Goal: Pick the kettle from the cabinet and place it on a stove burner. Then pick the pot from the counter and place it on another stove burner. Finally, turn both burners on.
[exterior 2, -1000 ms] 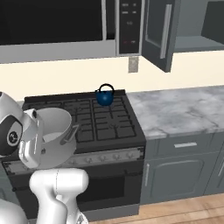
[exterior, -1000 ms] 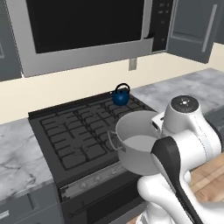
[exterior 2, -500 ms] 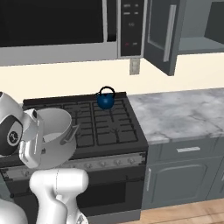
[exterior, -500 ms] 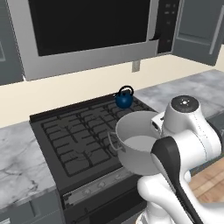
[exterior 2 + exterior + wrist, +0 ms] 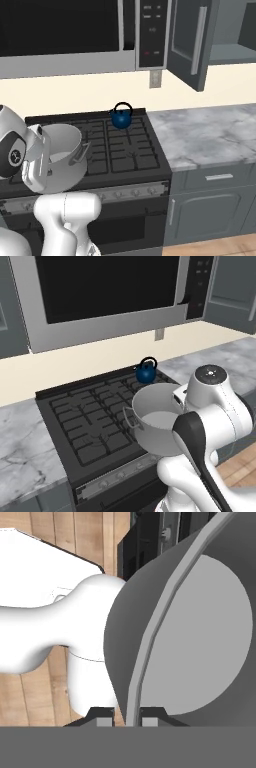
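My gripper [image 5: 126, 716] is shut on the rim of the grey pot [image 5: 200, 637], one fingertip on each side of the wall. The pot [image 5: 157, 421] hangs tilted in the air over the front right edge of the black cooktop [image 5: 85, 421], just above the knob strip [image 5: 125, 192]. Seen from the right, the pot [image 5: 62, 157] is close against my white wrist. The small dark-blue kettle [image 5: 146, 373] stands upright on the back right burner, and in the right base view the kettle [image 5: 121, 118] is well apart from the pot.
The wall cabinet door [image 5: 192, 45] stands open above the marble counter [image 5: 210, 135] right of the stove. A silver-black microwave [image 5: 100, 291] hangs over the cooktop. More counter [image 5: 20, 456] lies left of the stove. Wooden floor [image 5: 30, 702] shows below the hand.
The whole scene has slid slightly down in both base views, so the base has moved. The pot stays in my gripper at the same place relative to the arm.
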